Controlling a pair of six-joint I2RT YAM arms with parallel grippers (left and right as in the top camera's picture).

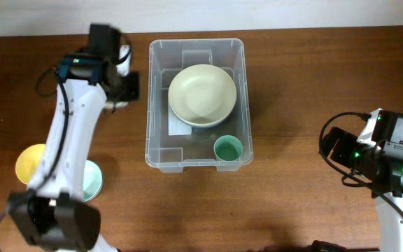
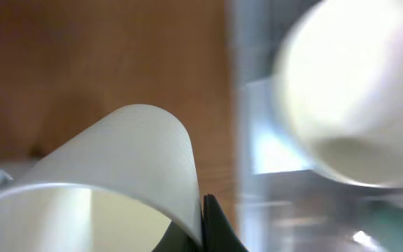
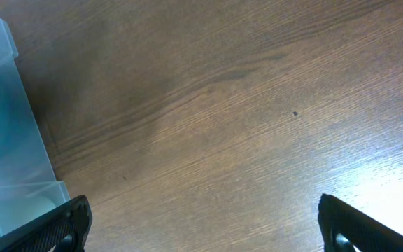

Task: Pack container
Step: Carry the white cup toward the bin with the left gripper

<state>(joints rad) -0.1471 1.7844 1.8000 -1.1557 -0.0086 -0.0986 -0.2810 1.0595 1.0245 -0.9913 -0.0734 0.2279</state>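
Plainly, over the brown wooden table (image 1: 292,91), left hand (image 1: 123,70) clamps a white cup (image 2: 131,161); right hand (image 3: 201,234) gapes

Clear glossy plastic container (image 1: 157,105), matt grained wood table (image 1: 313,84), smooth white bowl (image 2: 117,161).

Brown wood-grain table (image 1: 292,84) runs up to a plain white wall (image 1: 271,10) along its far edge
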